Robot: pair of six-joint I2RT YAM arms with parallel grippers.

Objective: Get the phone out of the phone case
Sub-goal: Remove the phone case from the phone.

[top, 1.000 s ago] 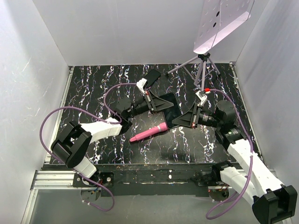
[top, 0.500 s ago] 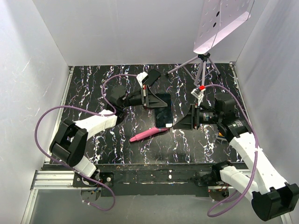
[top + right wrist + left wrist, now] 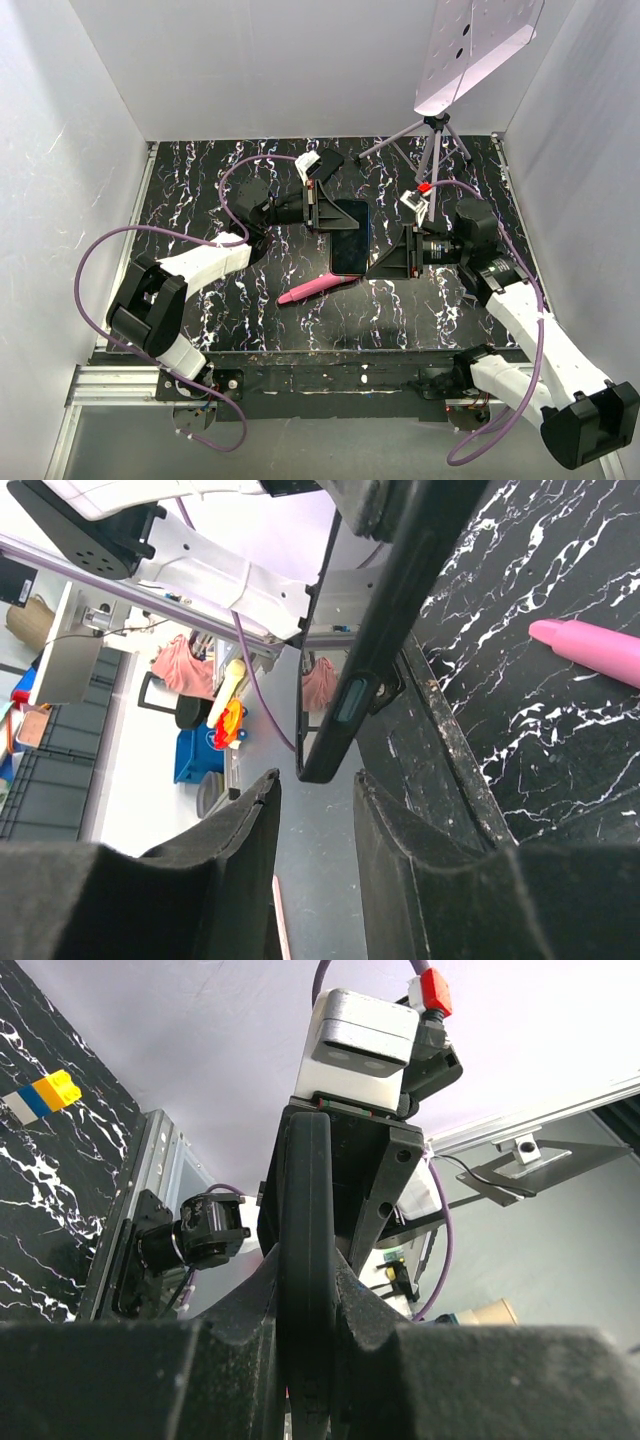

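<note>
Over the black marbled table [image 3: 200,200], the left gripper [image 3: 325,208] is clenched on the far end of the dark phone [image 3: 348,240]. The phone's thin edge runs straight out between its fingers in the left wrist view, and whether a case wraps it cannot be told. The phone's free end stops just in front of the right gripper [image 3: 378,268], whose fingers stand slightly parted around nothing, and a pink object [image 3: 318,287] lies on the table beside those tips, toward the left arm's base.

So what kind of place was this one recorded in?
Probably a lab robot test cell: white walls box in a black marbled table, a white panel stands on a tripod at the back, and an aluminium mounting rail runs along the near edge.
</note>
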